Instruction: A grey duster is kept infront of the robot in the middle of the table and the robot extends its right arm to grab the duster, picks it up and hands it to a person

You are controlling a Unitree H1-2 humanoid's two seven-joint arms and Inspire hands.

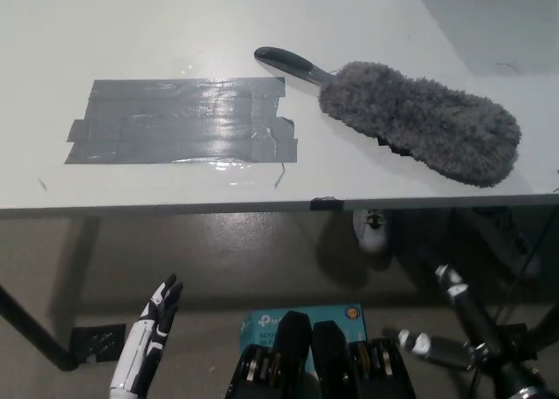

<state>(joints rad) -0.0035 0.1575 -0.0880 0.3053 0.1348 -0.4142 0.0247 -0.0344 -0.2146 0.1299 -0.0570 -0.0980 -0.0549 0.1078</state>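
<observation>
The white table [131,32] fills the far half of the view, with a grey tape patch [179,120] left of centre. The grey duster [410,120] lies right of the patch, near the table's near edge, its fluffy head to the right and its dark handle [293,65] pointing far-left. It looks light, the head soft and yielding, so the stiff handle is the surer hold. The left hand [157,316] rests low at near left, fingers spread. The right hand [454,325] moves low at near right, empty, fingers apart.
</observation>
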